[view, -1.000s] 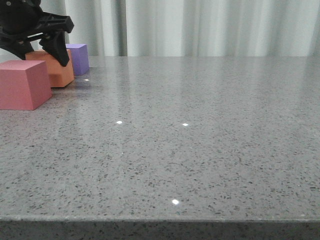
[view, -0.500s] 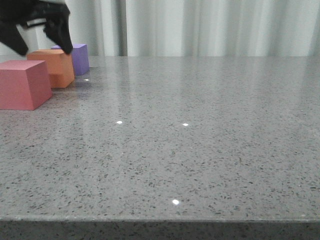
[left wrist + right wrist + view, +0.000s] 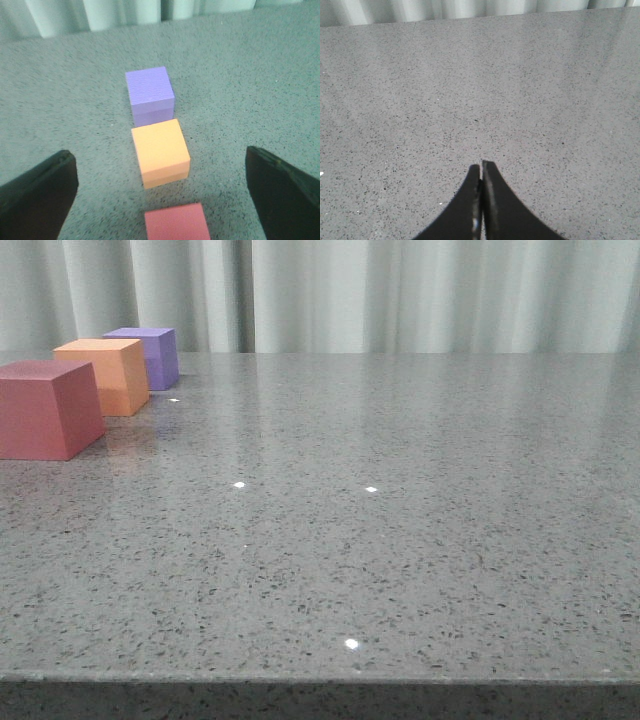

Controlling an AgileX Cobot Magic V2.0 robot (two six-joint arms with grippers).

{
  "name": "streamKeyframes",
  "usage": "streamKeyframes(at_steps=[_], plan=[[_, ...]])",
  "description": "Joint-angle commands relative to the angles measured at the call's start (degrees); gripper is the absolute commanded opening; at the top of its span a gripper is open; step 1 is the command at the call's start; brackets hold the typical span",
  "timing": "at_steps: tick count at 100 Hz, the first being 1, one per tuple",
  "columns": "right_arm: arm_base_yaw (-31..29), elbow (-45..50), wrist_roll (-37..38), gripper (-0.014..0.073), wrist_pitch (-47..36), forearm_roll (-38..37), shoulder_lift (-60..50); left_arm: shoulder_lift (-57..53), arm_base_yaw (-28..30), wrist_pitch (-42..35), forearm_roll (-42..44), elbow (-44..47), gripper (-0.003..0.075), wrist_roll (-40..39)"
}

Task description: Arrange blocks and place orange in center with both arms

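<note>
Three cubes stand in a line at the table's far left. The pinkish-red cube (image 3: 45, 407) is nearest, the orange cube (image 3: 105, 375) is in the middle, the purple cube (image 3: 148, 355) is farthest. In the left wrist view the purple cube (image 3: 149, 95), orange cube (image 3: 160, 151) and pinkish-red cube (image 3: 176, 222) lie in a row. My left gripper (image 3: 161, 192) is open wide and empty, raised above them, its fingers (image 3: 37, 192) either side of the row. My right gripper (image 3: 481, 167) is shut and empty over bare table. Neither gripper shows in the front view.
The grey speckled table (image 3: 400, 500) runs right and toward its front edge (image 3: 320, 677). Pale curtains (image 3: 420, 290) hang behind the table.
My left gripper stood at the orange cube a second ago, then rose up and left the front view. The orange cube stays on the table between the other two.
</note>
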Motion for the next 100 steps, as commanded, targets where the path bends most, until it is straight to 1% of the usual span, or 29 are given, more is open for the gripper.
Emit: streamKeyframes(at_steps=[1, 15, 23, 48, 53, 58, 63, 70, 75, 77, 82, 84, 89, 91, 96, 99, 100], plan=[[-0.18, -1.45, -0.44, -0.0066, -4.02, -1.39, 0.02, -7.89, 0.05, -6.91, 0.37, 4.54, 0.0642, 0.16], [-0.18, -1.45, -0.44, -0.0066, -4.02, -1.39, 0.02, -18.54, 0.05, -11.24, 0.37, 14.16, 0.0642, 0.04], [-0.18, -1.45, -0.44, -0.0066, -4.02, -1.39, 0.02, -23.59, 0.05, -12.48, 0.15, 18.76, 0.0642, -0.05], [-0.18, -1.45, -0.44, -0.0066, -4.02, -1.39, 0.02, -38.27, 0.05, -13.03, 0.15, 30.69, 0.064, -0.05], [-0.18, -1.45, -0.44, -0.0066, -4.02, -1.39, 0.02, -40.74, 0.05, -13.03, 0.15, 32.5, 0.0634, -0.05], [-0.18, -1.45, -0.44, -0.0066, -4.02, -1.39, 0.02, -43.38, 0.05, -13.03, 0.15, 34.13, 0.0612, -0.05], [-0.18, -1.45, -0.44, -0.0066, -4.02, -1.39, 0.02, -45.19, 0.05, -13.03, 0.15, 35.29, 0.0572, -0.05], [-0.18, -1.45, -0.44, -0.0066, -4.02, -1.39, 0.02, -48.03, 0.05, -13.03, 0.15, 36.87, 0.0486, -0.05], [-0.18, -1.45, -0.44, -0.0066, -4.02, -1.39, 0.02, -49.54, 0.05, -13.31, 0.15, 37.6, 0.0397, -0.05], [-0.18, -1.45, -0.44, -0.0066, -4.02, -1.39, 0.02, -50.1, 0.05, -13.31, 0.15, 37.77, 0.0373, -0.05], [-0.18, -1.45, -0.44, -0.0066, -4.02, -1.39, 0.02, -51.2, 0.05, -13.67, 0.15, 38.37, 0.0272, -0.05], [-0.18, -1.45, -0.44, -0.0066, -4.02, -1.39, 0.02, -51.54, 0.05, -13.79, 0.15, 38.56, 0.0247, -0.05], [-0.18, -1.45, -0.44, -0.0066, -4.02, -1.39, 0.02, -52.16, 0.05, -13.79, 0.15, 38.74, 0.0144, -0.05], [-0.18, -1.45, -0.44, -0.0066, -4.02, -1.39, 0.02, -52.27, 0.05, -13.79, 0.15, 38.74, 0.0119, -0.05], [-0.18, -1.45, -0.44, -0.0066, -4.02, -1.39, 0.02, -52.27, 0.05, -13.79, 0.15, 38.74, 0.0021, -0.05], [-0.18, -1.45, -0.44, -0.0066, -4.02, -1.39, 0.02, -52.27, 0.05, -13.79, 0.15, 38.74, -0.0022, -0.05], [-0.18, -1.45, -0.44, -0.0066, -4.02, -1.39, 0.02, -52.27, 0.05, -13.79, 0.15, 38.74, -0.0018, -0.05]])
